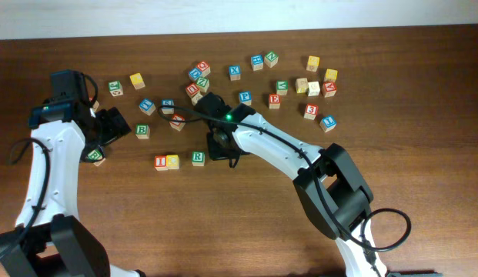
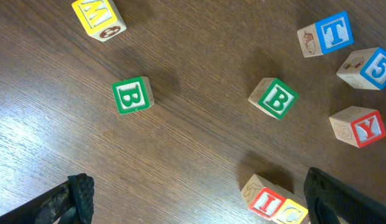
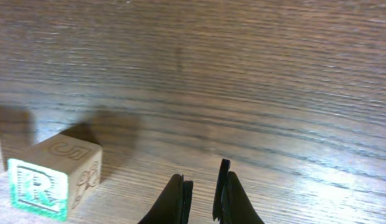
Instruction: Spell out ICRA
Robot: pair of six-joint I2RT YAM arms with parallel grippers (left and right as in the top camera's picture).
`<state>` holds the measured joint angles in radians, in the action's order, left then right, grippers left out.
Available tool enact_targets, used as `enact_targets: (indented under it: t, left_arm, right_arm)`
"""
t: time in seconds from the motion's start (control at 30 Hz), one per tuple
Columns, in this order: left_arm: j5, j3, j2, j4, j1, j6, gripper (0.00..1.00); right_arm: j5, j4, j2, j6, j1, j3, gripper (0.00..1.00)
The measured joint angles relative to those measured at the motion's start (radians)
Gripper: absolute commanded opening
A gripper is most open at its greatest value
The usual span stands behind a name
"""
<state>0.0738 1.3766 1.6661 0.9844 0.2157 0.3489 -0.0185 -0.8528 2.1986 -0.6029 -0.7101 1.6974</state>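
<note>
Already lined up on the worktop (image 1: pixel 246 231) were three of the lettered cubes. The red "I" cube (image 1: pixel 161 162) was seen touching the yellow "C" cube (image 1: pixel 172 161), and the green "R" cube (image 1: pixel 198 158) was set a little apart from them, toward the right arm's side. The red "A" cube could not be picked out with certainty among the cubes scattered farther back. The right pincer (image 3: pixel 202 190) was pictured just beside the "R" cube, over bare wood, its fingers drawn almost together with nothing between them. The left pincer (image 2: pixel 199 186) was held spread wide above the worktop, well apart from the row. The "I" and "C" pair was caught near one finger in its wrist view, with a green "B" cube (image 2: pixel 132 95) and a second "B" cube (image 2: pixel 275 98) lying beyond.
</note>
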Motion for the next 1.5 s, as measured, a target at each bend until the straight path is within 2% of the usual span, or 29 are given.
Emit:
enact_targets:
  t: [0.5,0.8,1.27,1.5]
  left_arm:
    - [0.0,0.0,0.0,0.0,0.0,0.0,0.99]
    - [0.0,0.0,0.0,0.0,0.0,0.0,0.99]
    - [0.0,0.0,0.0,0.0,0.0,0.0,0.99]
    - [0.0,0.0,0.0,0.0,0.0,0.0,0.99]
  right_arm:
    - [-0.092,0.072,0.0,0.0,-0.003,0.0,0.09]
    - [-0.1,0.099,0.0,0.0,-0.045,0.0,0.09]
    - [-0.046,0.101,0.0,0.0,-0.047,-0.013,0.09]
    - [-0.056,0.154,0.004,0.0,-0.047,-0.048,0.09]
